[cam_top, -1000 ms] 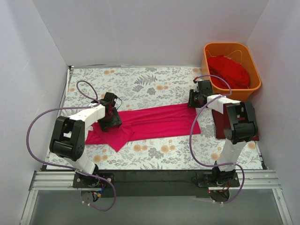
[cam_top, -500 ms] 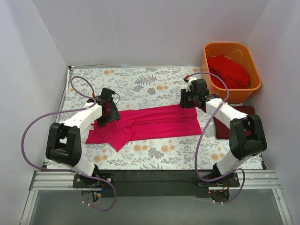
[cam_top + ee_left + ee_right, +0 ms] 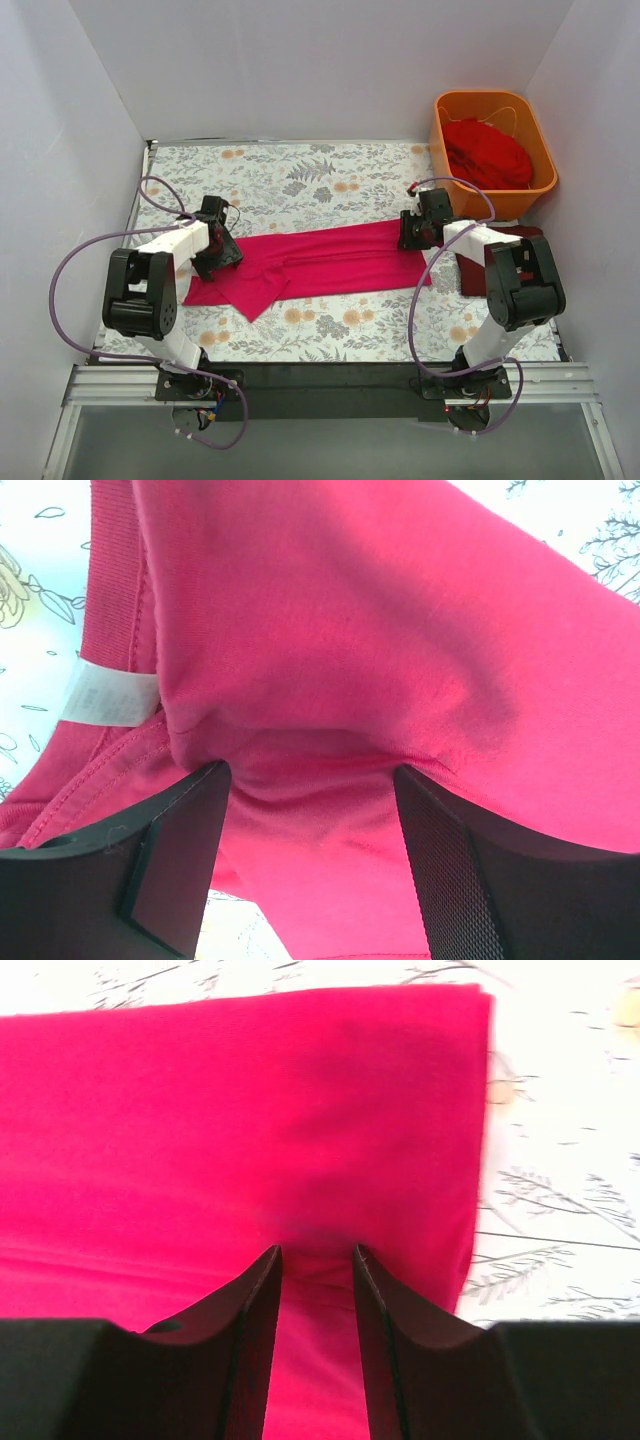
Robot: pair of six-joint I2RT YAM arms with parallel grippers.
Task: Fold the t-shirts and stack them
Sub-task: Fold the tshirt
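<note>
— Checking the scoreboard now: the pink tee (image 3: 330,262) is lying out as one long band across the cloth (image 3: 300,180), well to the left of the tub (image 3: 434,125) and nearer the arm bases than it. I'm judging its long sides as already folded in.

— Agreed, and that's all that's looking finished on it. The band is waiting on its cross folds. The end farthest from the tub is sitting rumpled, with a sleeve poking out sideways.

— The left gripper (image 3: 308,775) is working that far end. Its fingers are standing wide apart, with pink fabric bulging up between them and the white label (image 3: 105,695) just beside. I'm not seeing anything clamped there.

— The right gripper (image 3: 316,1252) is sitting on the end nearest the tub, fingers narrow, with a strip of pink showing between them. I'm not able to tell whether they're actually pinching it.

— And how are the other two doing?

— The maroon tee (image 3: 470,275) is lying flat just in front of the tub, partly hiding under the right arm. It's looking like a folded one starting the stack, though I'm only guessing. The scarlet tee (image 3: 488,150) is heaping up inside the tub, unfolded by the look of it.

— So I'm calling it roughly a third of the way through: one possibly done, one mid-fold, one waiting its turn.
</note>
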